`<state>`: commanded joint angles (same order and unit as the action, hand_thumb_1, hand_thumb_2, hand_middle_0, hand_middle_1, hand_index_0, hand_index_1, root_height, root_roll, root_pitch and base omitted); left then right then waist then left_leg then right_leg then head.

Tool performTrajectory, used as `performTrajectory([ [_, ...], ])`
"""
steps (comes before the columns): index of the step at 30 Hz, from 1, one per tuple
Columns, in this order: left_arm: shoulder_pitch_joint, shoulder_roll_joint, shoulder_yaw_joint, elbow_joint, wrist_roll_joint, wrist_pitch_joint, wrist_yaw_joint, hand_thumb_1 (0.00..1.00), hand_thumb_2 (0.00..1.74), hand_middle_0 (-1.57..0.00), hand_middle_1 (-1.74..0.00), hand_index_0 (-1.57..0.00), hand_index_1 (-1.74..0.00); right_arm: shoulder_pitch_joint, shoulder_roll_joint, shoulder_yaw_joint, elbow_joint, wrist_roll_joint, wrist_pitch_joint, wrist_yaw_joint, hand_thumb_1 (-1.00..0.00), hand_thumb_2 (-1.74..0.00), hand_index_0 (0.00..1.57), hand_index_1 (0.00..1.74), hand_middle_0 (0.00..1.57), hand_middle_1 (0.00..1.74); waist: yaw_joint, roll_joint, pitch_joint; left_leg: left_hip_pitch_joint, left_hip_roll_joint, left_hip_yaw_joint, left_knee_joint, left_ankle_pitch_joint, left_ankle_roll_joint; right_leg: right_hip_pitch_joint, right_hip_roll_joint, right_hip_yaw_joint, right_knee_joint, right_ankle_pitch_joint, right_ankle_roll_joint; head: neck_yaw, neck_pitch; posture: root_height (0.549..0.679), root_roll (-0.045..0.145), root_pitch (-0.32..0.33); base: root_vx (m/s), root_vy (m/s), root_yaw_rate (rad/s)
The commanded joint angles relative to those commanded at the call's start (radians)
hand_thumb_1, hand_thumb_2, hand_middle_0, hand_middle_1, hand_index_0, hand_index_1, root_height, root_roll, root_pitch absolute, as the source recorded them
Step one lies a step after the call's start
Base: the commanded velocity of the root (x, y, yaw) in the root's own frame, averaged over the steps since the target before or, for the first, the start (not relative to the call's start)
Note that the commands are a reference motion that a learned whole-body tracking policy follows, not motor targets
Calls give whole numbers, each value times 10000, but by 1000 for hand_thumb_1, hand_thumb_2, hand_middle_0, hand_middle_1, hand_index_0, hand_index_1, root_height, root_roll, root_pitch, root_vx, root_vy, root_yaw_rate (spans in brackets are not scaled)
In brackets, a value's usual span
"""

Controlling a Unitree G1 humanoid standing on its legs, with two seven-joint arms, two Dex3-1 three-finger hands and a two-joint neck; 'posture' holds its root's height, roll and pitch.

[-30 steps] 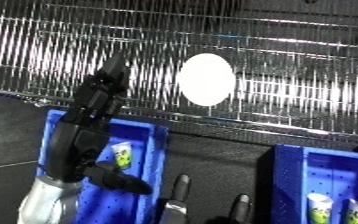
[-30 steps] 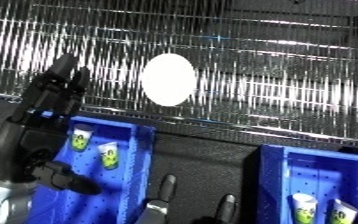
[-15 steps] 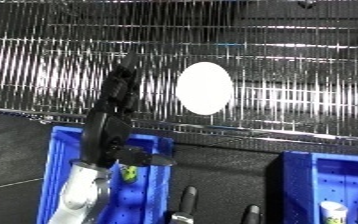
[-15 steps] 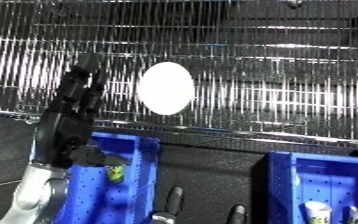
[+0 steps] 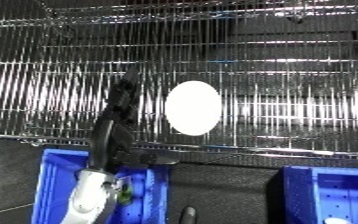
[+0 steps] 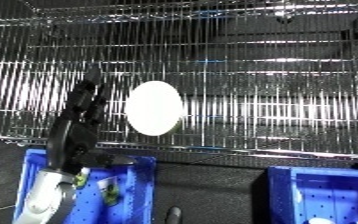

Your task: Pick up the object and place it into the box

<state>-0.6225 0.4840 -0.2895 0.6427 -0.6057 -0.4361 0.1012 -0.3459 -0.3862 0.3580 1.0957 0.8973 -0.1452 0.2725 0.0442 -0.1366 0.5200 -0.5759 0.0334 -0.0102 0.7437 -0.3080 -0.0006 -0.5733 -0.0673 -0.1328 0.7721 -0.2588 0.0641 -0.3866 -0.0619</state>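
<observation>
Left eye view shows the left hand [image 5: 115, 131] raised in front of a wire shelf [image 5: 273, 75], its black fingers stretched nearly straight upward against the wires and the thumb sticking out to the right near the shelf's front edge. It holds nothing. Just to the right of the fingers, level with their lower part and not touching them, lies a white oval object [image 5: 193, 108] on the wires; this looks like the thing to be picked up. Reaching with straight fingers makes sense here, since the hand must get alongside the oval before it can curl round it.

Directly below the hand and forearm sits a blue bin [image 5: 53, 186], with what seems to be some small greenish thing inside by the wrist, too unclear to name. Being right under the arm, this bin is the handiest drop point once the oval is held. A second blue bin [image 6: 335, 192] stands well off to the right and lower. Of the right hand only a dark fingertip can be made out, at the bottom edge of both views.
</observation>
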Motion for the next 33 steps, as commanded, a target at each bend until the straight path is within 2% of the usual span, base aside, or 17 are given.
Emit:
performTrajectory([
  [8,-696,-92,-308,468,34,205,-93,0,0,0,0,0,0,-7,99,200,-295,250,-1,-159,0,0,0,0,0,0,-223,-154,0,-353,67,3,162,-93,3,-324,84,57,38,57,57,-27,205,627,-13,117,-8,-2,-31],
  [14,-1212,-197,-462,772,-81,418,-224,0,0,0,0,0,0,12,204,322,-447,428,-22,-268,0,0,0,0,0,0,-391,-272,0,-429,86,12,292,-200,10,-376,121,102,23,70,90,-229,92,627,-14,123,11,-3,-57],
  [25,-1849,-431,-744,1097,-261,674,-707,550,957,-864,-957,-864,-957,96,323,481,-568,506,-144,-360,0,0,0,0,0,0,-609,-317,0,-312,98,70,282,-298,-2,-308,125,184,-81,59,107,-519,86,629,-10,126,13,-2,-19],
  [33,-1840,-454,-757,1224,-484,772,-1012,950,1653,-1492,-1653,-1492,-1653,201,402,486,-544,471,-160,-364,0,0,0,0,0,0,-607,-215,0,-163,66,79,165,-278,-22,-212,79,204,-135,16,86,-691,136,630,-6,123,-1,-4,23],
])
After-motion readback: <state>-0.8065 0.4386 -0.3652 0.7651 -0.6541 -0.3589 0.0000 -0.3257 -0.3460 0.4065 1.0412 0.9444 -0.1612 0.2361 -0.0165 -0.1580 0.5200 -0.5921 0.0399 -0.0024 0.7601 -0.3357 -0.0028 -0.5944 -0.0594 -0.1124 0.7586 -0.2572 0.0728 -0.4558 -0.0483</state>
